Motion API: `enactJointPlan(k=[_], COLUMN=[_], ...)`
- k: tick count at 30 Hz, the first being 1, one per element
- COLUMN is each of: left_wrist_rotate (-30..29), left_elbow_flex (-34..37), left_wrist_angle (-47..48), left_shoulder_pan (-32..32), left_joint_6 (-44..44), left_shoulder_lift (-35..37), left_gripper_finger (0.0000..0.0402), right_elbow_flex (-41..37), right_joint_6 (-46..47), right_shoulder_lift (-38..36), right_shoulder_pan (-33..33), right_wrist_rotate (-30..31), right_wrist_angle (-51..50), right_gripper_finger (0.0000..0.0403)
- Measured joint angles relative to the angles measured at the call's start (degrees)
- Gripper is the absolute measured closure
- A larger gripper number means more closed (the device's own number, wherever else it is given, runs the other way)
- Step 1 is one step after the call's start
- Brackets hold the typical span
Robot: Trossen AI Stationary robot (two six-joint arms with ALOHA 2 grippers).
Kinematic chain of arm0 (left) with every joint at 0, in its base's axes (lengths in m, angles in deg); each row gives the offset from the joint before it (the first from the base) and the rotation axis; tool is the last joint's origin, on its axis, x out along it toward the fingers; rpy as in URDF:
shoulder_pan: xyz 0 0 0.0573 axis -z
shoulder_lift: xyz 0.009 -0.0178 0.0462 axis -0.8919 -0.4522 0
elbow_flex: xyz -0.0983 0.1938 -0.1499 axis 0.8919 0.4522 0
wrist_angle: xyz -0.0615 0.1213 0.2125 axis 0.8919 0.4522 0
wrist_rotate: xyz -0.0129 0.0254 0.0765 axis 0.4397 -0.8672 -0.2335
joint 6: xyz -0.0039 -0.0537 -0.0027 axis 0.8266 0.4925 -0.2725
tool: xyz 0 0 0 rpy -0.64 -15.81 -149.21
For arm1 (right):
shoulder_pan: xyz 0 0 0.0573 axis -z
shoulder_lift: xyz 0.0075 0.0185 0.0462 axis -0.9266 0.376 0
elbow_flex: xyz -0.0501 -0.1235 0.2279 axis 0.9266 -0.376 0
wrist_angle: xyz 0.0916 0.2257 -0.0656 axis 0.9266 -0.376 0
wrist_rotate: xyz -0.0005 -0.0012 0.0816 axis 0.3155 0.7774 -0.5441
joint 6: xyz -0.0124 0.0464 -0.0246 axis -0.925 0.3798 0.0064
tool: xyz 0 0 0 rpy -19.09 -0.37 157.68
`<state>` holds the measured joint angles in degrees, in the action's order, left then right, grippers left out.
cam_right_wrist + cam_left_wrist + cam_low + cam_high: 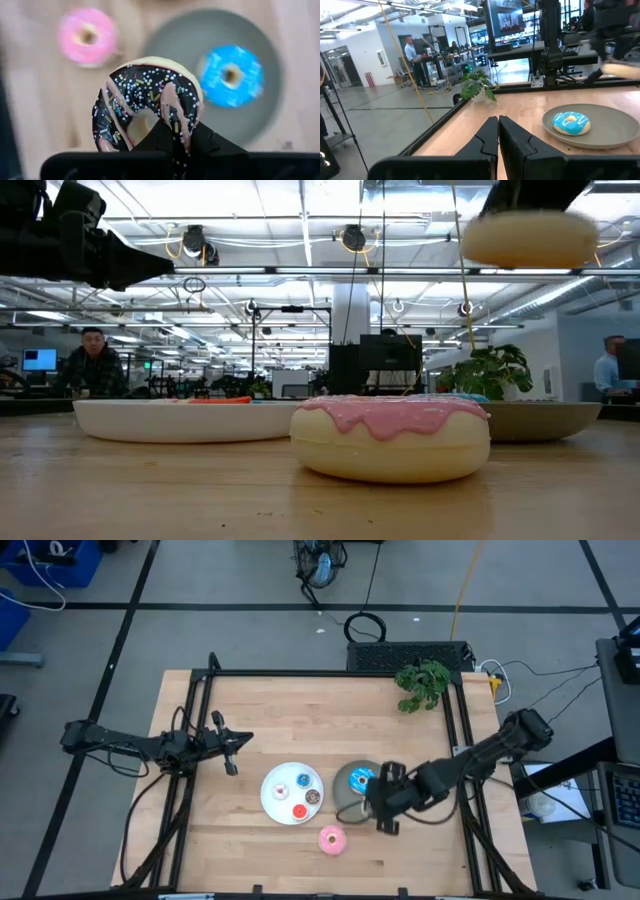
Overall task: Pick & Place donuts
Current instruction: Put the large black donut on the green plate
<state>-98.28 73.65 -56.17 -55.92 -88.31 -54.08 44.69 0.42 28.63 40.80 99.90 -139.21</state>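
Note:
My right gripper (177,132) is shut on a chocolate-sprinkled donut (147,102) and hangs high over the table's near right, beside the grey plate (345,790). A blue-iced donut (362,778) lies flat on that plate. A pink donut (332,839) lies flat on the wood near the front edge. Several tiny donuts (299,810) lie on the white plate (272,802). At the table's left edge my left gripper (232,745) waits, shut on nothing and pointing level. My right gripper pinches one stretch of the chocolate-sprinkled donut's ring (176,120) between its two fingers. The fingers slant down from the table's right. The donut is lifted well clear of the table (530,235), tilted, with its iced face turned toward the wrist.
A potted green plant (422,683) stands at the far right corner. A black frame (330,674) rims the table. People sit and stand in the room beyond. Bare wood lies at the far middle and the near left.

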Motion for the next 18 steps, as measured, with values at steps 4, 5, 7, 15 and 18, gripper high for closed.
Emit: enactJointPlan(k=[4,5,7,15,18], left_wrist_rotate=[0.0,0.0,0.0,0.0,0.0], left_elbow_flex=[0.0,0.0,0.0,0.0,0.0], left_wrist_angle=[0.0,0.0,0.1,0.5,0.5], left_shoulder_pan=[0.0,0.0,0.0,0.0,0.0], left_joint_6=[0.0,0.0,0.0,0.0,0.0], left_shoulder_lift=[0.0,0.0,0.0,0.0,0.0], left_gripper_finger=[0.038,0.038,0.038,0.038,0.038], right_elbow_flex=[-1.3,-2.3,-4.9,-13.9,-15.9], right_joint_6=[-0.7,-1.5,-3.0,-3.1,-3.1], right_shoulder_lift=[0.3,0.5,0.8,0.6,0.7], right_shoulder_pan=[2.9,3.6,4.4,8.0,9.6], right_wrist_rotate=[-0.4,-1.4,-3.2,-10.4,-10.5], right_wrist_angle=[-4.1,-3.3,-1.0,6.5,7.8], right_gripper_finger=[0.0391,0.0392,0.0392,0.0391,0.0391])
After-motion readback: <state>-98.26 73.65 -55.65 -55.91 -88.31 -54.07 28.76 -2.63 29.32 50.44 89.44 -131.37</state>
